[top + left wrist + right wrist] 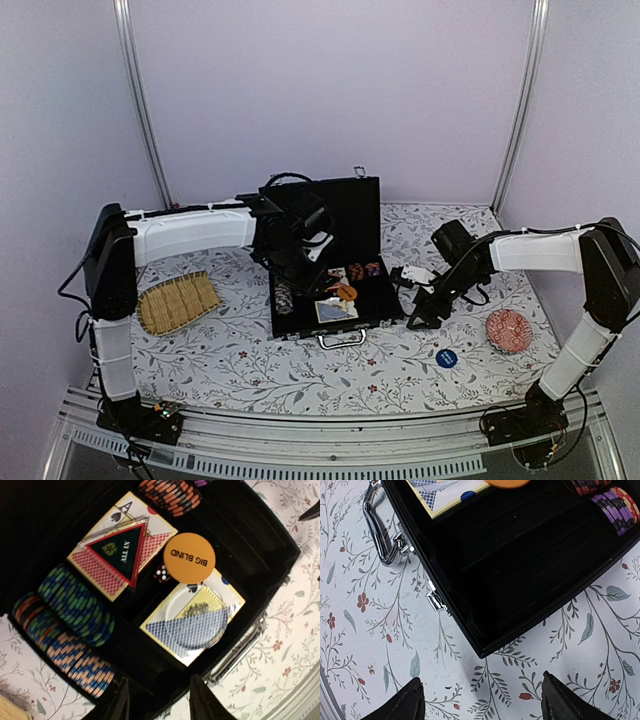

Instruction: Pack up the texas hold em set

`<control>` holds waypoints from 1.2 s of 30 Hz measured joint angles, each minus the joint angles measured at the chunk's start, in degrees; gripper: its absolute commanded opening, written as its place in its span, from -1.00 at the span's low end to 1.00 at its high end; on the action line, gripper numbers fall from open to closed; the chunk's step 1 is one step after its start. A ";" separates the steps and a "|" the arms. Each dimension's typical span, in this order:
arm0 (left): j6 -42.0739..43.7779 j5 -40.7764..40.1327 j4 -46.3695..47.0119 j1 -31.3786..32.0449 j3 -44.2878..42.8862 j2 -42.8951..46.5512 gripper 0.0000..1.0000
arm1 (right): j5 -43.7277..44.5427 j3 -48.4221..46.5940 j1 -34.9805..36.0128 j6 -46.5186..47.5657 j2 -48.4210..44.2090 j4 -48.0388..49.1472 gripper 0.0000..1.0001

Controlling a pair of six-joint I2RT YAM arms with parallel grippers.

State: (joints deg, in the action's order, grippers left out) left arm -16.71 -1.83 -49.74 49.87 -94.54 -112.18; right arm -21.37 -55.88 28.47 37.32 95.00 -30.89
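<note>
The black case (375, 300) lies open at the table's middle, its lid upright. In the left wrist view it holds a red card deck (107, 572) under a triangular ALL IN marker (121, 551), an orange BIG BLIND disc (189, 558), a red die (161, 573), a blue deck (192, 630), and rows of chips (75, 605). My left gripper (288, 290) hovers open and empty over the case's front left (159, 705). My right gripper (418, 315) is open and empty just off the case's front right corner (485, 647). A small blue disc (447, 357) lies on the table.
A woven straw tray (177, 302) sits at the left. A red patterned bowl (509, 330) sits at the right, near the blue disc. The case's silver handle (377, 525) and a latch (436, 600) face the near edge. The floral cloth (250, 365) covers the table.
</note>
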 measured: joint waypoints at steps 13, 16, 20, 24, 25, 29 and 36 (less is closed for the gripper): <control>1.07 -0.22 3.21 1.16 -2.01 -5.99 0.17 | -0.04 -1.81 0.00 -0.94 -0.02 -0.24 0.44; 0.83 -0.07 6.29 1.16 0.87 -3.54 0.16 | -1.62 -5.86 0.00 -2.23 0.00 -1.84 0.36; -0.15 0.81 10.43 1.16 3.17 -2.32 0.13 | -5.95 -14.91 0.00 -4.39 1.66 -4.20 0.15; -1.97 2.29 15.30 1.14 6.82 -1.29 0.10 | -9.97 -26.21 0.02 -7.30 8.81 -6.95 0.00; -2.45 2.73 16.68 1.14 8.20 -0.79 0.09 | -10.84 -27.96 0.02 -7.89 10.54 -7.41 -0.05; -5.22 4.59 22.62 0.92 13.49 1.40 0.09 | -15.91 -34.51 0.02 -11.87 18.69 -10.99 -0.14; -10.40 8.87 32.98 -0.24 19.58 2.97 0.03 | -20.20 -37.86 0.02 -17.90 27.96 -14.14 -0.15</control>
State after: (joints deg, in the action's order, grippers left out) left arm -27.11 7.05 -16.75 49.63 -74.96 -109.21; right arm -41.56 -93.73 28.49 19.42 122.96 -45.04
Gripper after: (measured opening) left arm 0.520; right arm 0.426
